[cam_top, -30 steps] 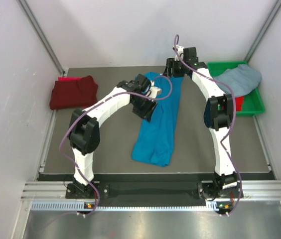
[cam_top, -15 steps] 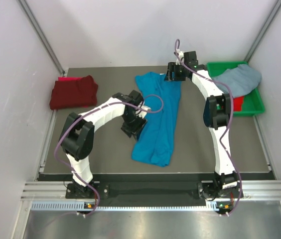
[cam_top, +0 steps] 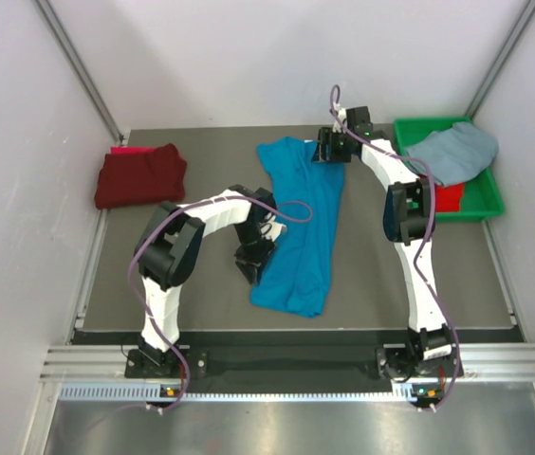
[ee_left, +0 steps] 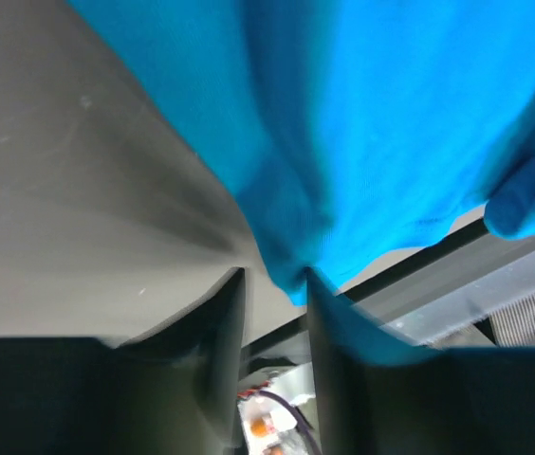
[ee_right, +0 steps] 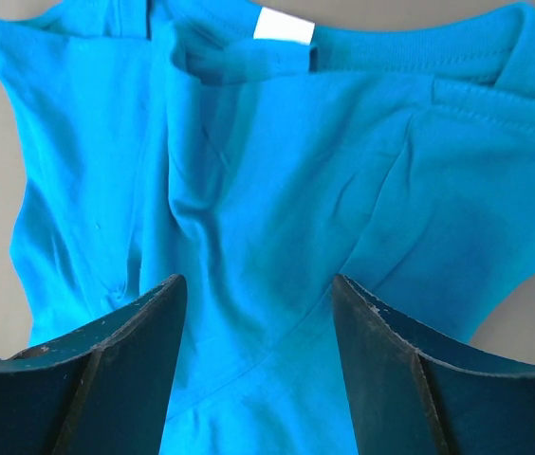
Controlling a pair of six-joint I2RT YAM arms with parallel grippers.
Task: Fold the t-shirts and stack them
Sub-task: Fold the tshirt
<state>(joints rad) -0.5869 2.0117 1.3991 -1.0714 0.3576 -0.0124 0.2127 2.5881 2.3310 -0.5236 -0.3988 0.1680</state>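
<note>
**On the grey counter: a turquoise shirt between two tools**

At the middle of the dark grey counter (cam_top: 362, 275) lies the bright turquoise-blue cloth t-shirt (cam_top: 305, 218), stretched long from the far edge toward the near one, collar at the far end and folded in on itself to a narrow strip. The left tool (cam_top: 253, 263) sits low at the shirt's left edge, near the bottom hem. From the left wrist view its fingers stand close together with a corner of the hem dipping into the gap and cloth lying over one finger; the view is blurred, so I cannot tell whether the cloth is pinched. The right tool (cam_top: 329, 147) hovers over the collar end with its fingers spread wide, nothing between them; the wrist view shows the small white neck label (ee_right: 282, 26) just beyond them.

Well apart at the far left rests the dark maroon folded t-shirt (cam_top: 139, 177), with a strip of bright red cloth (cam_top: 125, 150) peeking out behind it. At the far right stands the green plastic bin (cam_top: 481, 204), holding the pale grey-blue crumpled t-shirt (cam_top: 457, 152), which spills over its right rim, and the red t-shirt (cam_top: 454, 196) beneath. The left arm's elbow and purple cable arch over the bare counter between the maroon and turquoise shirts. The right arm crosses in front of the bin's left side and hides part of it.
</note>
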